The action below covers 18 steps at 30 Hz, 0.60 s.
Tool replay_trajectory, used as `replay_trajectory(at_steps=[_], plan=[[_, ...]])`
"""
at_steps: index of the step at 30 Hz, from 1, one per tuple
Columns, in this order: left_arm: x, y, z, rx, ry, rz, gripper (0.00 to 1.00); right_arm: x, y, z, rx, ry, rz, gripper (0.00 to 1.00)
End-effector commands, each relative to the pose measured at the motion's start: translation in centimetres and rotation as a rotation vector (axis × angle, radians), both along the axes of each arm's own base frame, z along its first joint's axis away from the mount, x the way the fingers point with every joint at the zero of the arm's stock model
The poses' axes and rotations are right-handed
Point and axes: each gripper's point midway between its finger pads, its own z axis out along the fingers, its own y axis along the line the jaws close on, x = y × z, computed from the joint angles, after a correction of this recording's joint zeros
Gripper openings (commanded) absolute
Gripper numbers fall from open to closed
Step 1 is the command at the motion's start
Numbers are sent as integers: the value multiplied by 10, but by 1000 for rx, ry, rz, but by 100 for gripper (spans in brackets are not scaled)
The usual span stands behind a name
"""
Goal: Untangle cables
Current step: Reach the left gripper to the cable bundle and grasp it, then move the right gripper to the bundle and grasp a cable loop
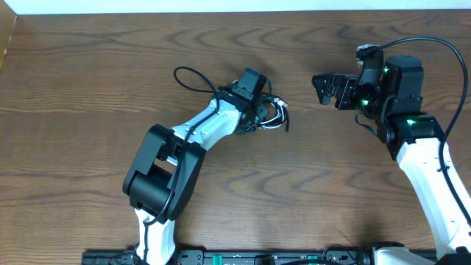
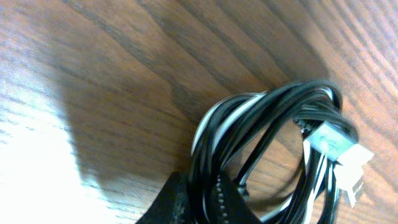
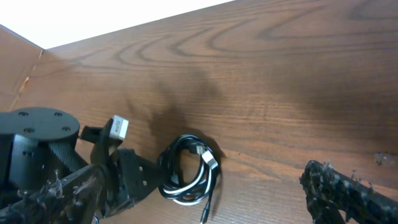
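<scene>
The black and white cables [image 1: 274, 114] lie wound together in one small coil on the wooden table. My left gripper [image 1: 259, 116] is at the coil's left side. In the left wrist view my jaws [image 2: 200, 205] are shut on black strands of the coil [image 2: 267, 124], and a white plug end [image 2: 342, 149] sticks out at the right. My right gripper [image 1: 324, 88] is open and empty, to the right of the coil and apart from it. In the right wrist view the coil [image 3: 186, 171] lies beyond my wide-open fingers [image 3: 199, 186], with a loose black plug end pointing down.
A thicker black wire of the left arm [image 1: 193, 77] loops over the table behind the left wrist. The table's far edge [image 1: 235, 9] meets a white wall. The left arm's body [image 1: 165, 169] crosses the lower left.
</scene>
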Motion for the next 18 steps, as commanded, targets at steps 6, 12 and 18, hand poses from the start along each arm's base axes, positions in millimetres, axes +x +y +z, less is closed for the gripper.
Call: replay_trajectory(at_steps=[6,12,18], plan=[[0,-15,11,68,-114,-209,7,4,4,5,-5,-14,-3,99],[6,-34,83,-26,-283,-334,7,4,6,-4,69,59,-47,71],[-3,-55,122,-170,-335,-396,8,6,28,-5,211,104,22,40]])
